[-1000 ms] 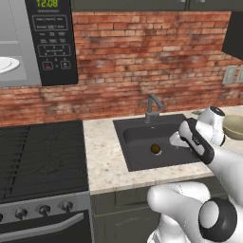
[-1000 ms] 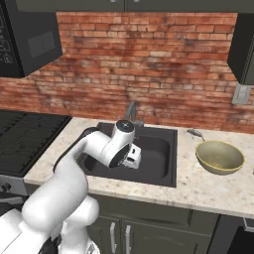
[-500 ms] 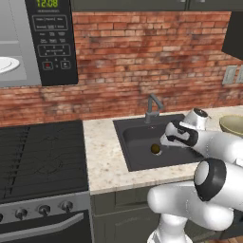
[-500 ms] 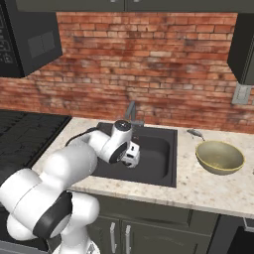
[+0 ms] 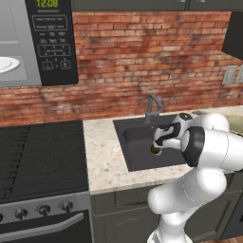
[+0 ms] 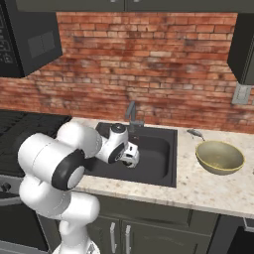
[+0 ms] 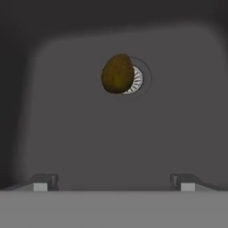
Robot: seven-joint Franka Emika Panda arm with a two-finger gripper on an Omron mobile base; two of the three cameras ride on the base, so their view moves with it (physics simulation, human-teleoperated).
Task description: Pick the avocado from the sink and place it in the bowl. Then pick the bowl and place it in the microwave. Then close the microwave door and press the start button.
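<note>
The avocado, small and dark brown-olive, lies on the sink floor, partly over the round metal drain. My gripper hangs above it, open, with nothing between the fingertips. In the left base view the gripper is down inside the sink, right over the avocado. In the right base view the gripper is in the basin. The olive-tan bowl stands on the counter right of the sink. The microwave is open at upper left.
A dark faucet rises at the sink's back edge. The stove lies left of the counter. A small grey object rests behind the bowl. The microwave's white plate shows inside; its door hangs open at upper left.
The arm has swung left and lowered, carrying the open gripper from the sink's right edge down into the basin over the avocado. Avocado and bowl have not moved.
</note>
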